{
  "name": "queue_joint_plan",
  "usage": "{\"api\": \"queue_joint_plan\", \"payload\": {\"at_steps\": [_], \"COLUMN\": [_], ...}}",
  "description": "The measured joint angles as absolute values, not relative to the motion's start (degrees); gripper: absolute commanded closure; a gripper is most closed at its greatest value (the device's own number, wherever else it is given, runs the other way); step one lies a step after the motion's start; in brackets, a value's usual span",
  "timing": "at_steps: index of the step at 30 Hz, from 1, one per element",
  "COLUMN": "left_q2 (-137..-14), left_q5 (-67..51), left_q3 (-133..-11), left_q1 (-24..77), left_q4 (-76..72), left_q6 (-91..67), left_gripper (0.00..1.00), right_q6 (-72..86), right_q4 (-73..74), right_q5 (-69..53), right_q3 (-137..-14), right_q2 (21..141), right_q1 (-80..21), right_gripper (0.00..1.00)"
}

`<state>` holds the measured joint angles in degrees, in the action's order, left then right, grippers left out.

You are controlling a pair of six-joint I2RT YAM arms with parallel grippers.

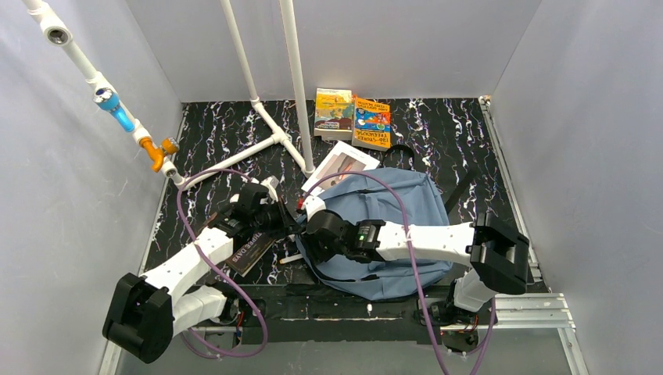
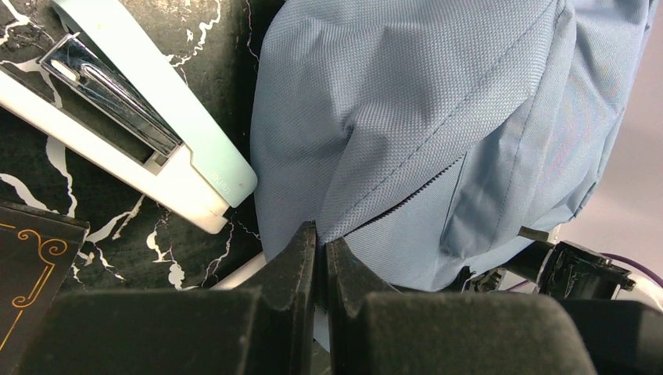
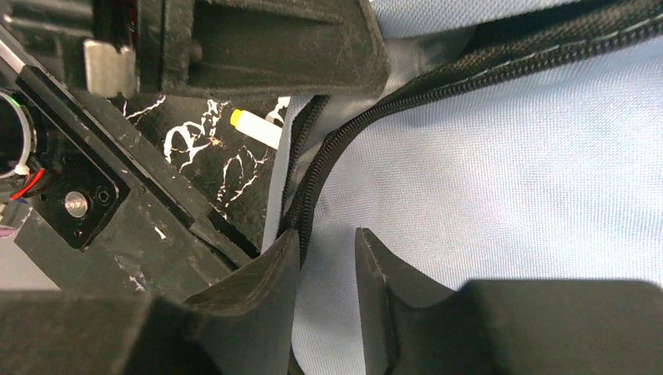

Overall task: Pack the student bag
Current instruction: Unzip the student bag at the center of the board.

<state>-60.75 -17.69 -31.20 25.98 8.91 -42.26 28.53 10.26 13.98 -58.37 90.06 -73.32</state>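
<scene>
Student bag: the student bag point(image 1: 426, 205) is lying flat on the table, with its zipper point(image 3: 332, 152) running along the edge where both arms are meeting
Left gripper: the left gripper point(image 2: 320, 246) is sitting at the bag's left edge, fingers pressed together and pinching the blue fabric right at the zipper line
Right gripper: the right gripper point(image 3: 328, 262) is hovering over that same corner of the bag with its fingers half spread, bare fabric showing between them and the zipper beside one finger; it is not clamping anything I can make out
Around the bag: a stapler point(image 2: 156, 133) and a marker point(image 3: 254, 125) are lying just off its left edge, a dark book point(image 1: 252, 254) further left, and two bright books point(image 1: 352, 117) well beyond its far side
Step in hand: it looks like the bag is being opened, one arm anchoring the cloth while the other is feeling for the zipper; nothing seems to be packed yet
Next move: the right fingers are going to need the pull tab, which I can't find in any view, then a draw along the track against the left arm's pinch
</scene>
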Motion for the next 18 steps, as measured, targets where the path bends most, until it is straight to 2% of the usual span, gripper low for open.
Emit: {"api": "queue_joint_plan", "payload": {"at_steps": [3, 5, 7, 12, 18], "left_q2": [-60.9, -60.9, -60.9, -60.9, -60.9], "left_q5": [-17.7, -17.7, -17.7, -17.6, -17.8], "left_q3": [-30.6, -30.3, -30.3, -30.3, -30.3], "left_q1": [26.0, 26.0, 26.0, 26.0, 26.0], "left_q4": [8.2, 7.9, 7.9, 7.8, 7.9], "left_q6": [-42.2, -42.2, -42.1, -42.0, -42.0], "left_gripper": [1.00, 1.00, 1.00, 1.00, 1.00], "right_q6": [28.8, 29.1, 29.5, 29.6, 29.5], "right_q4": [10.2, 10.1, 10.0, 8.7, 6.2], "right_q5": [14.0, 14.1, 13.9, 13.1, 13.9], "right_q3": [-58.3, -58.3, -58.3, -58.3, -57.6], "right_q2": [90.8, 90.8, 90.8, 91.2, 94.4], "right_q1": [-73.6, -73.6, -73.6, -73.5, -73.5], "right_gripper": [0.69, 0.52, 0.48, 0.52, 0.64]}}
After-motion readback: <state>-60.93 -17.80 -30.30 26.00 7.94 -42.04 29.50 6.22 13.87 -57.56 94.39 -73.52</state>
